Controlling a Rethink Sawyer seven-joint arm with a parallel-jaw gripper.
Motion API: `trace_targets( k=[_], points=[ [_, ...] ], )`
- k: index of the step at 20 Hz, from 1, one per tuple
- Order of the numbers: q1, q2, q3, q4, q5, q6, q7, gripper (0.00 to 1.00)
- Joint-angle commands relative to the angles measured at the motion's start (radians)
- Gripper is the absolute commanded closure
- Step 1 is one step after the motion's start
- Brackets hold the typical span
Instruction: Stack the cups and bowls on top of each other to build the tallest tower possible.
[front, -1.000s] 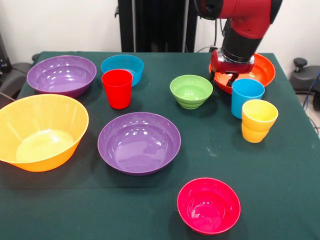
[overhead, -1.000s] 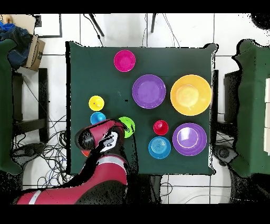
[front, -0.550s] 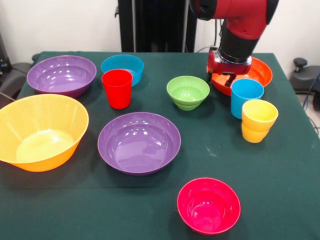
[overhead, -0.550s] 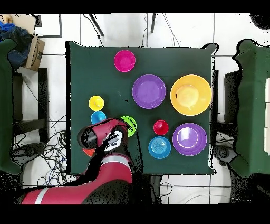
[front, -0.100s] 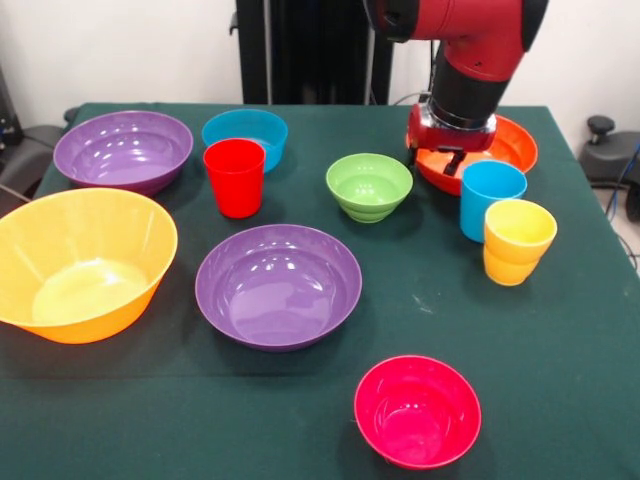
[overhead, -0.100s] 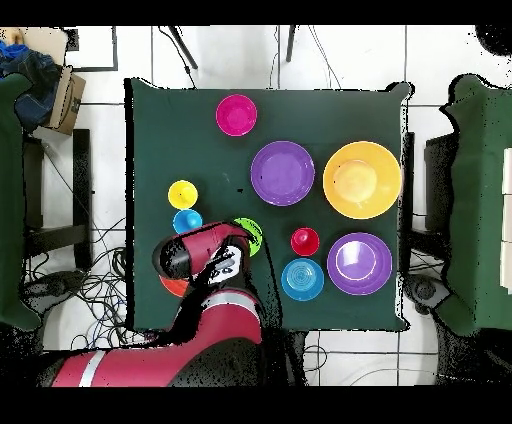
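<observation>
While hanging at the bench's far edge, jaws (front, -0.100s: 452, 160) poised over orange bowl (front, -0.100s: 510, 146), grip unclear, green bowl (front, -0.100s: 369, 185) alongside

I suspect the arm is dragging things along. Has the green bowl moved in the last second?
Yes. In the front view the green bowl has slid toward the picture's left and slightly nearer the camera, closing on the red cup, which has stayed put.
</observation>
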Motion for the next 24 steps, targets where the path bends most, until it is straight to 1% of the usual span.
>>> trace_targets(
  k=[1, 7, 15, 24],
  points=[
    [-0.006, -0.015, 0.087, -0.008, -0.041, -0.025, 0.012, 1.0],
    [0.014, -0.013, 0.082, -0.007, -0.04, -0.024, 0.023, 1.0],
    [0.012, -0.012, 0.088, -0.005, -0.032, -0.018, 0.026, 1.0],
    [0.011, -0.01, 0.087, 0.003, -0.028, -0.048, 0.043, 1.0]
  ],
)
